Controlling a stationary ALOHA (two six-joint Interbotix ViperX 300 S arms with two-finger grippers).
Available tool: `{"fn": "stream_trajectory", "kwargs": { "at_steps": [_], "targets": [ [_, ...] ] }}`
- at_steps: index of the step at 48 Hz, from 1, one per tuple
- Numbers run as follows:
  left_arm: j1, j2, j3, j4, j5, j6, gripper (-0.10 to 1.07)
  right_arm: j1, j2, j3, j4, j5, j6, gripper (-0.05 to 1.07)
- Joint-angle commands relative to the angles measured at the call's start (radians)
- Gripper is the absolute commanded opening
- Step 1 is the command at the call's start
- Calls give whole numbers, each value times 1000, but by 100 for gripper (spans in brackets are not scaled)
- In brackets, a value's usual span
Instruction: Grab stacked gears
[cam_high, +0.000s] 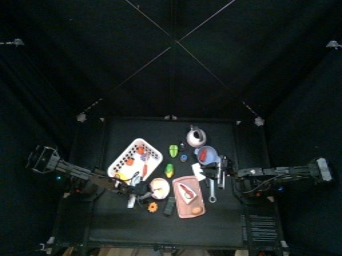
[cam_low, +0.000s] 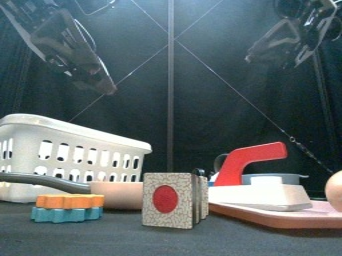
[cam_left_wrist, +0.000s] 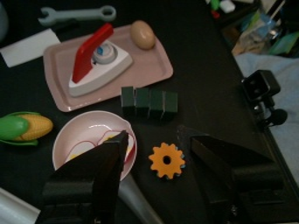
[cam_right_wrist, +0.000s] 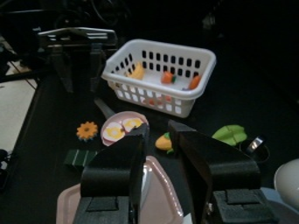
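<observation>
Orange stacked gears (cam_left_wrist: 167, 160) lie between the apparently open left pincer (cam_left_wrist: 163, 179).

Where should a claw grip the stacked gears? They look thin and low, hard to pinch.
Grip the stacked gears across their toothed rim, coming straight down from above: they lie flat on the table, with bare surface all round. The open left claw already frames them.

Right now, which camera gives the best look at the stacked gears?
The left wrist view: the stacked gears lie unobstructed between the open left gripper jaws, teeth clear. The front view shows them side-on, orange over blue. The right wrist view shows a small orange piece; the top view only a speck.
</observation>
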Motion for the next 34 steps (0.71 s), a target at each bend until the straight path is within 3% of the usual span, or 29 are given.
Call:
{"fn": "stream_trajectory", "kwargs": {
  "at_steps": [1,12,20,34],
  "targets": [
    [-37,51,-61,-6,46,-2,87,-5,40,-17,14,-26,0,67],
    [-101,132,-147,-117,253,-9,87,3,98,-40,9,-51,-8,67],
    [-147,230,-190,-132,396,-11,87,11,130,-38,8,-66,-8,67],
    [-164,328,-267,-163,460,-14,87,12,141,-41,11,-66,-8,67]
  ]
}}
